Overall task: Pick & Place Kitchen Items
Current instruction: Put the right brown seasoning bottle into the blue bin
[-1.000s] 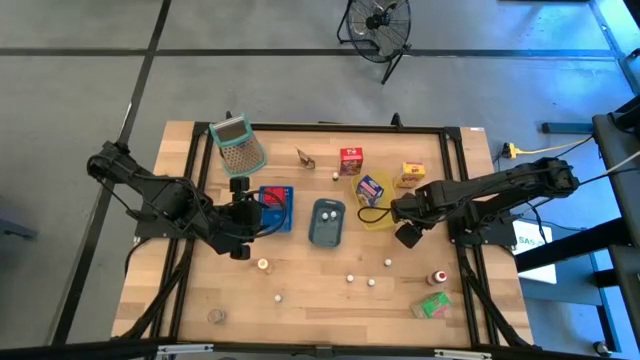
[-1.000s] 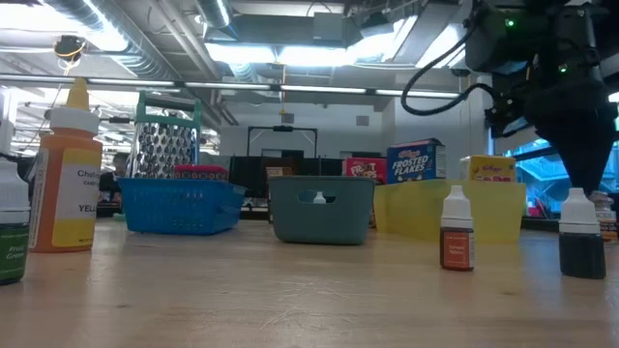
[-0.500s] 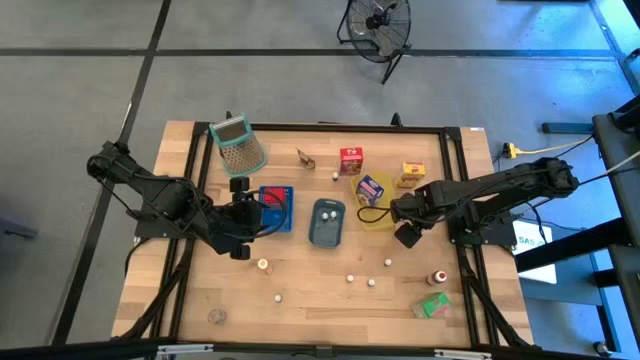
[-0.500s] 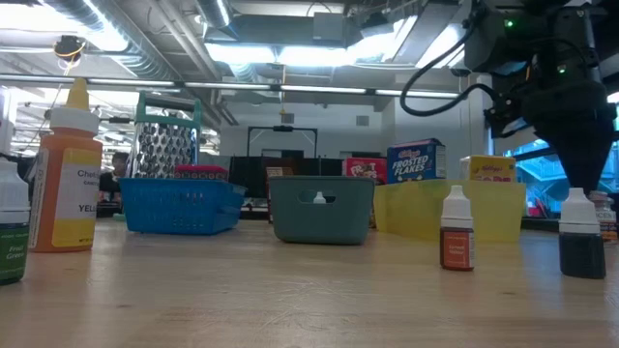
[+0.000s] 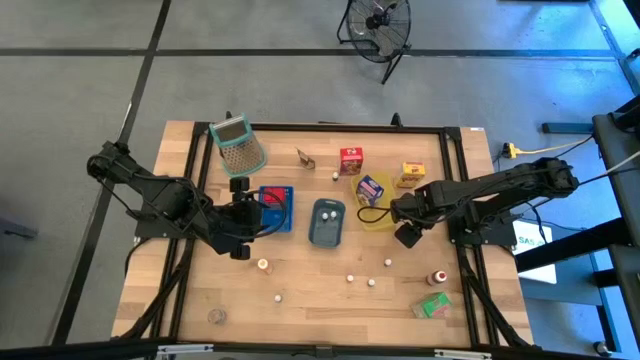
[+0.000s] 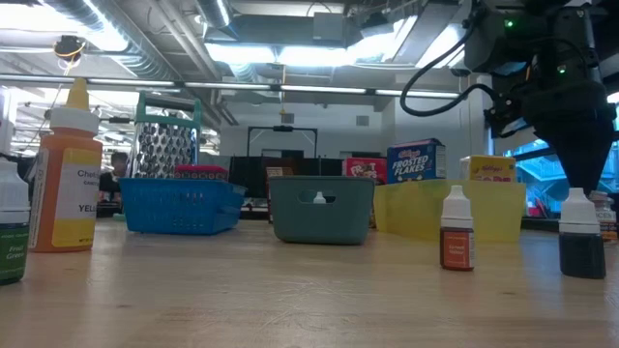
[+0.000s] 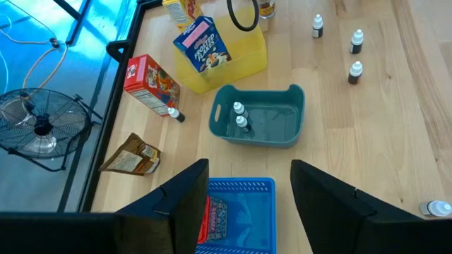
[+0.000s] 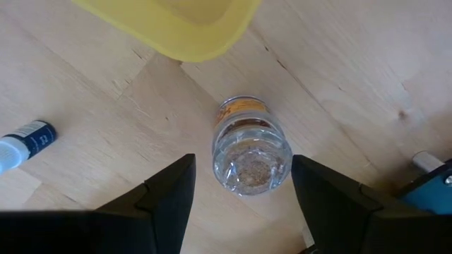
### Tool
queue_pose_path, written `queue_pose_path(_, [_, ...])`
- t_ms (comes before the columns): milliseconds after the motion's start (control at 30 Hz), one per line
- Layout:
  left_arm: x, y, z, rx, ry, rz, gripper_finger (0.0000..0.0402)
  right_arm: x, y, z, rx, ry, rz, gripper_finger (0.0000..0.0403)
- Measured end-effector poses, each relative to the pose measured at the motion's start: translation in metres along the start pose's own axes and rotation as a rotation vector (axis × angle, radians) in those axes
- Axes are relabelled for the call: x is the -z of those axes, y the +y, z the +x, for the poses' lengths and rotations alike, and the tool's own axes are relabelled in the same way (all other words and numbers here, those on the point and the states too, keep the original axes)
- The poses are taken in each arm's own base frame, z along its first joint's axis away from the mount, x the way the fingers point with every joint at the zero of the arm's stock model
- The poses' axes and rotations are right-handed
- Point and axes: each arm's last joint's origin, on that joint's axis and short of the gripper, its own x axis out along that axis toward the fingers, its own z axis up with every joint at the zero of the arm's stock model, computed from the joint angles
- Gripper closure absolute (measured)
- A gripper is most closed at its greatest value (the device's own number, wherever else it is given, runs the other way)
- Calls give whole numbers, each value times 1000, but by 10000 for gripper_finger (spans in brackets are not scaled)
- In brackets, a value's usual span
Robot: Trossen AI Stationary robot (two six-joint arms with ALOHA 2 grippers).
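Directly under the right gripper (image 8: 240, 204), whose fingers stand apart and hold nothing, a small clear round jar with an orange label (image 8: 251, 150) stands upright on the wooden table (image 5: 320, 290), just beside the yellow plastic tray (image 8: 176, 25). Meanwhile the left gripper (image 7: 247, 204) hovers open and empty above the blue mesh tray (image 7: 244, 212).

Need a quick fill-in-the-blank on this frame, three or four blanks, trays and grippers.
1. The blue-purple cereal carton stands inside the ____ tray.
2. The grey-blue tray holds ____ small white-capped bottles.
3. The right gripper, fingers open, hangs over a clear ____.
4. The left gripper points over the ____ mesh tray.

Missing words: yellow; two; jar; blue
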Motion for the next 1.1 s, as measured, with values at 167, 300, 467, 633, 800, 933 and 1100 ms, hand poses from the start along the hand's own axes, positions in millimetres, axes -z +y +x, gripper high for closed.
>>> queue_pose_path(167, [0, 0, 0, 0, 0, 0, 205, 1, -1, 0, 10, 8, -3, 167])
queue_pose_path(300, [0, 0, 0, 0, 0, 0, 206, 2, -2, 0, 23, 18, -2, 167])
queue_pose_path(467, [0, 0, 0, 0, 0, 0, 206, 1, -2, 0, 38, -11, -18, 167])
queue_pose_path(633, [0, 0, 0, 0, 0, 0, 206, -1, -1, -6, 51, -29, -26, 167])
queue_pose_path(800, [0, 0, 0, 0, 0, 0, 206, 1, -4, -25, 173, -69, -6, 167])
queue_pose_path(933, [0, 0, 0, 0, 0, 0, 205, 15, -7, -49, 312, -89, -42, 167])
queue_pose_path(1100, [0, 0, 0, 0, 0, 0, 205, 39, -17, -79, 276, -185, -87, 167])
